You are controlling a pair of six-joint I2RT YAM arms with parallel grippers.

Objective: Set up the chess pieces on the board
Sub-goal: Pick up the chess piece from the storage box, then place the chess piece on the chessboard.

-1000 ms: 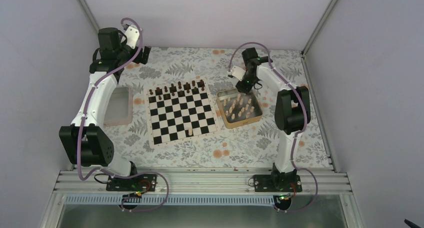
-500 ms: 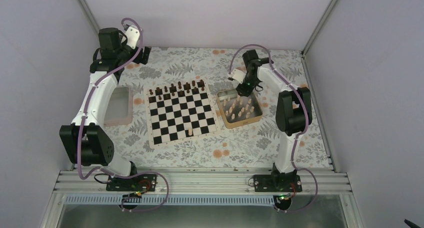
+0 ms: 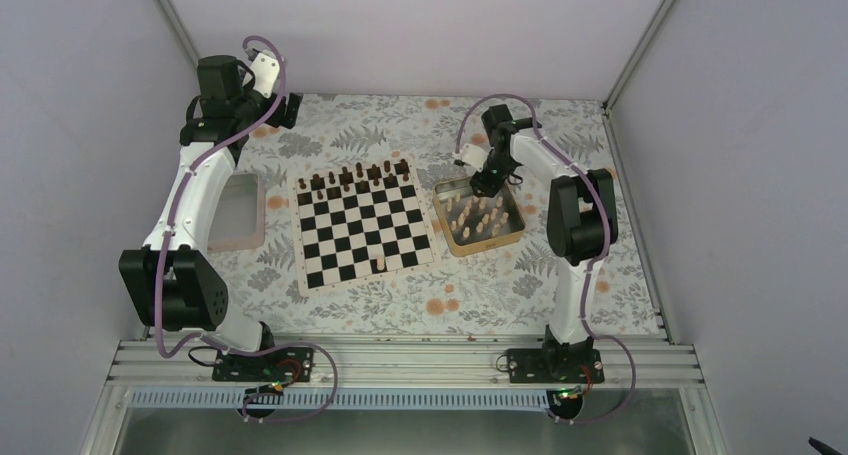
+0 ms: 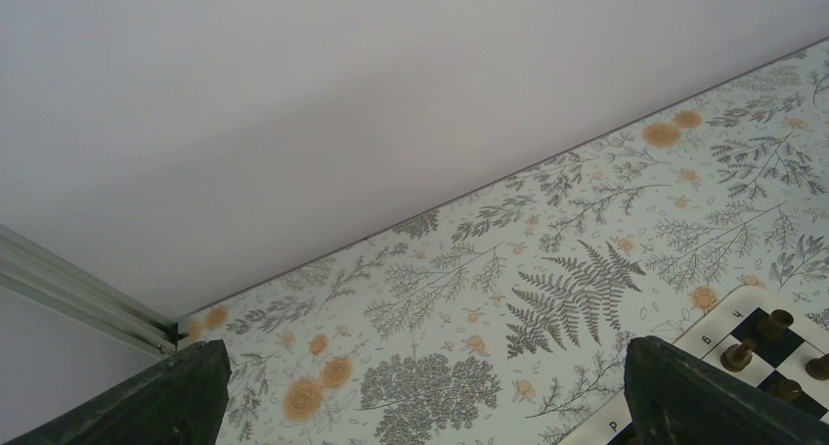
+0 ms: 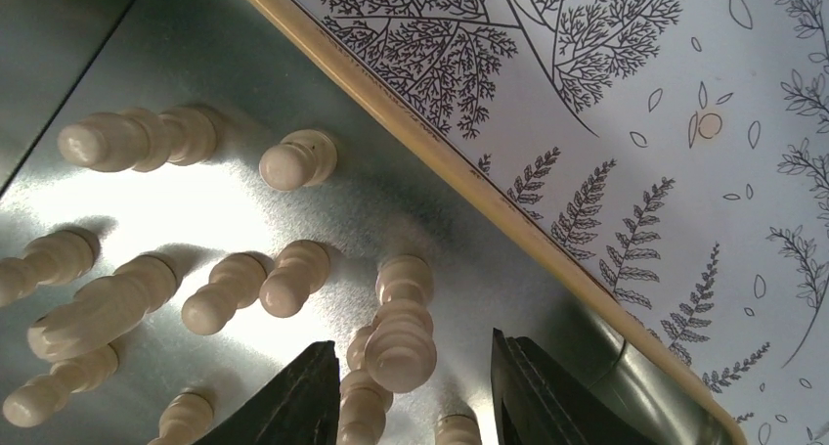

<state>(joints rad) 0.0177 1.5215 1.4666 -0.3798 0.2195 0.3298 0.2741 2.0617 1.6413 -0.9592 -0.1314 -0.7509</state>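
In the tray (image 3: 444, 221) right of the board (image 3: 362, 231), chess pieces (image 3: 481, 215)

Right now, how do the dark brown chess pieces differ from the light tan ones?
Colour: dark brown chess pieces against pale-wood light tan chess pieces. Place: dark ones line the board's far rows; light ones are mostly in the gold tin tray, one on the board's near side. Pose: dark ones stand upright; light ones in the tin do too. Both are small turned pieces.
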